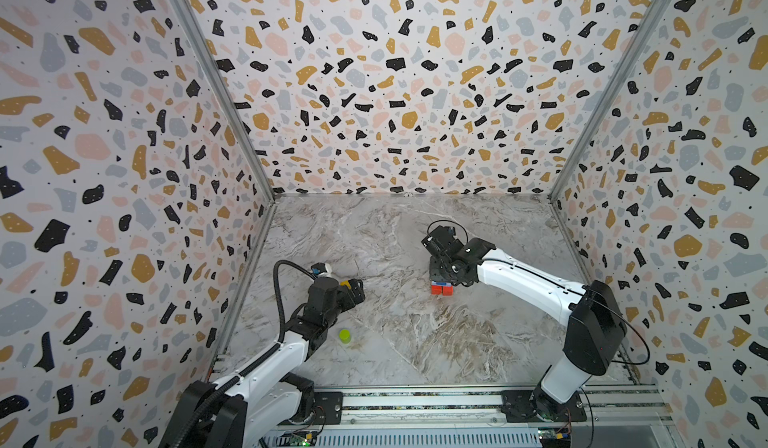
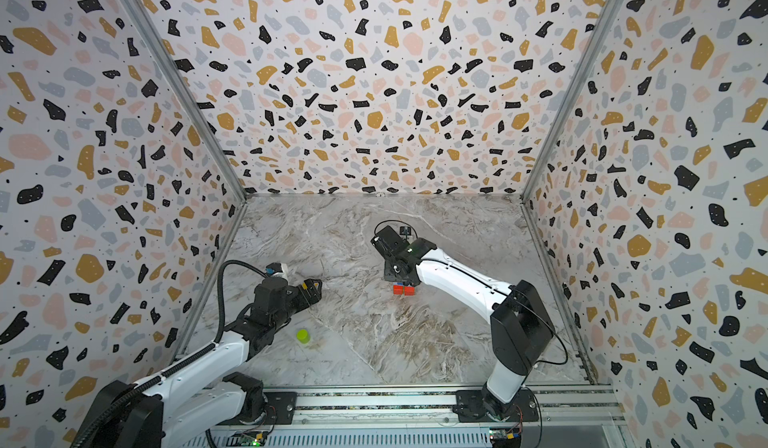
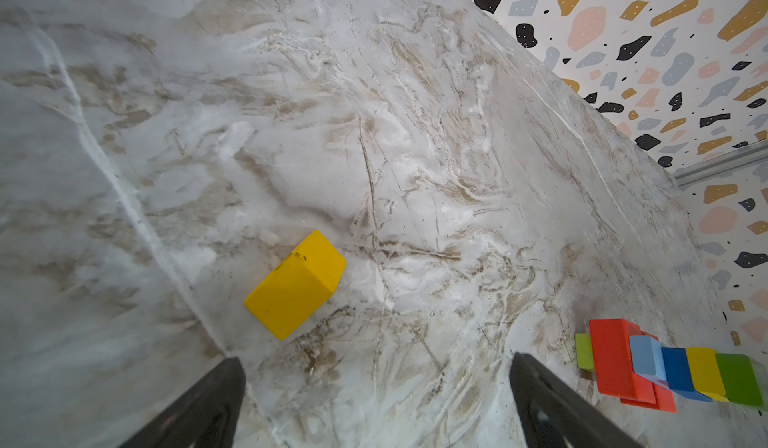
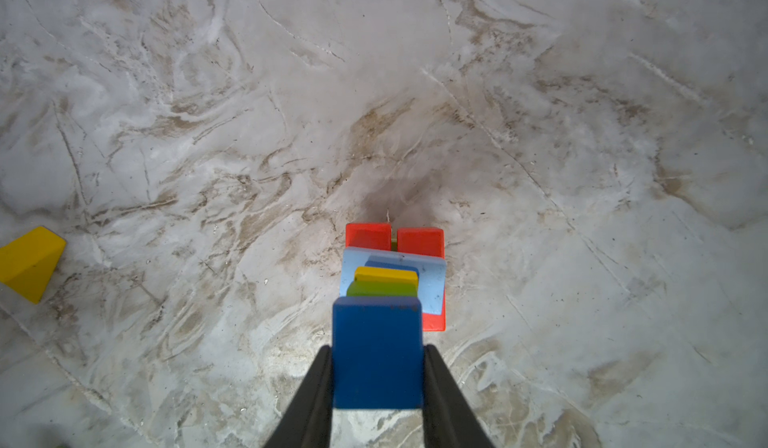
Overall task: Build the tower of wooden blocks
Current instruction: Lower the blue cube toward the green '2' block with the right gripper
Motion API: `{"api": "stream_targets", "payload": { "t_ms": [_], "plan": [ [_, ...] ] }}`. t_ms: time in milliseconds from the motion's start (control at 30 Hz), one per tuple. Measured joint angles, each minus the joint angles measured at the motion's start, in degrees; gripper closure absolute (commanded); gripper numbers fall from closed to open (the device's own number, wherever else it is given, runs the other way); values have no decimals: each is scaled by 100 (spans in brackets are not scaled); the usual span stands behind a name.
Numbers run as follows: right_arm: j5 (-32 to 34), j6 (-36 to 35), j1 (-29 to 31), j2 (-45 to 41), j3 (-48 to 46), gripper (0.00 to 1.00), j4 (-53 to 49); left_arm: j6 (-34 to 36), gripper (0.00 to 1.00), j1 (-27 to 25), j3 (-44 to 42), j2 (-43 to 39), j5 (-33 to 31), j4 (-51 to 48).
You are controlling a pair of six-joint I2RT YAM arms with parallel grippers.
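On the marble table (image 1: 415, 342), near its middle, the wood block tower (image 3: 665, 367) stands: red blocks at the base, then light blue, blue, yellow and green layers. My right gripper (image 4: 377, 356) hangs right above it, clenched on a blue block (image 4: 377, 329) held squarely over the green top. Whether block and tower touch, I cannot tell. My left gripper (image 3: 376, 360) is released, jaws spread wide, low over the table and well apart from the tower. A yellow block (image 3: 297, 286) lies just ahead of those jaws, touching neither. Smallest, the lime cylinder (image 1: 344, 335) stands upright beside my left arm, seen in both top views.
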Motion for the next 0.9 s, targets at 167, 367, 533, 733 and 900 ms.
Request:
{"api": "stream_targets", "payload": {
  "t_ms": [167, 367, 533, 733, 900],
  "plan": [
    [-9, -2, 0, 48, 0, 80, 37, 2, 0, 0, 0, 0, 0, 0],
    [-11, -2, -9, 76, -28, 80, 48, 2, 0, 0, 0, 0, 0, 0],
    [-7, -4, -11, 94, -55, 79, 68, 2, 0, 0, 0, 0, 0, 0],
    [-4, -4, -9, 94, -74, 73, 103, 2, 0, 0, 0, 0, 0, 0],
    [-4, -9, -9, 94, -74, 64, 118, 2, 0, 0, 0, 0, 0, 0]
  ]
}}
